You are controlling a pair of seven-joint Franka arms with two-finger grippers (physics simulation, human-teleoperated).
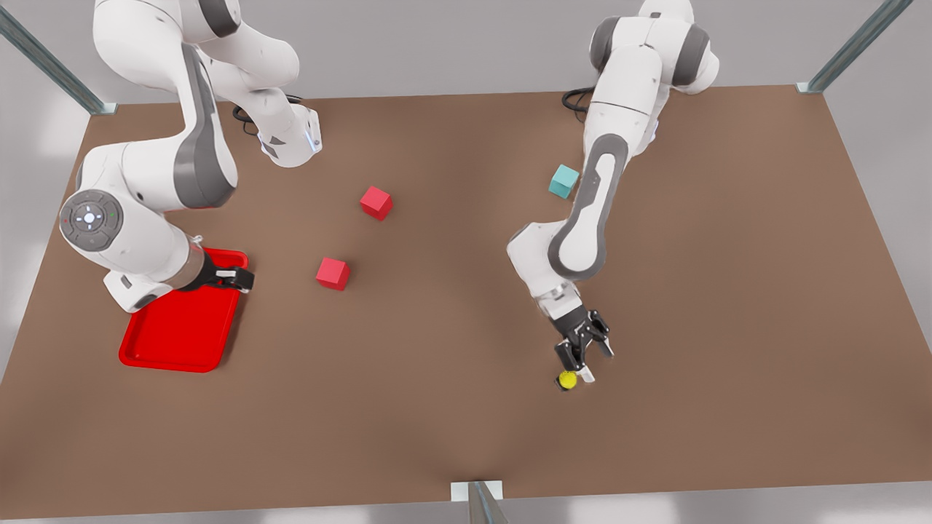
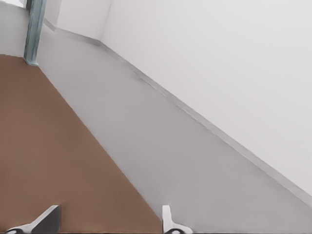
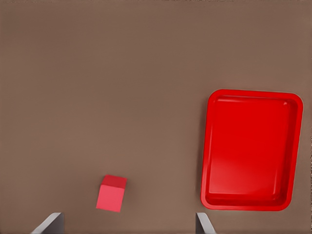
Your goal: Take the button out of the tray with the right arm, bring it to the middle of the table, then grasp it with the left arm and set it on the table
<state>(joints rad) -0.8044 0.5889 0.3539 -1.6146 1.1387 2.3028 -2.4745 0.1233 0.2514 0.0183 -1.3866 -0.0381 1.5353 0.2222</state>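
Brown table [image 1: 466, 407] carries the red tray [image 1: 175, 335] at the front view's left. Right arm [image 1: 145, 218] hangs over the tray's far edge — right gripper [image 1: 237, 279] has fingers spread, nothing between them. Left arm [image 1: 604, 196] reaches down at the front view's right; left gripper [image 1: 585, 356] fingers apart, tips just above the button [image 1: 567, 379]. The button sits on the table, well apart from the tray. Two red cubes [image 1: 333, 273] lie mid-table — one teal cube [image 1: 563, 181] beside the left arm.

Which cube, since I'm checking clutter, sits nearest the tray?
The lower red cube in the front view, just right of the tray; the other red cube and the teal cube lie farther off.
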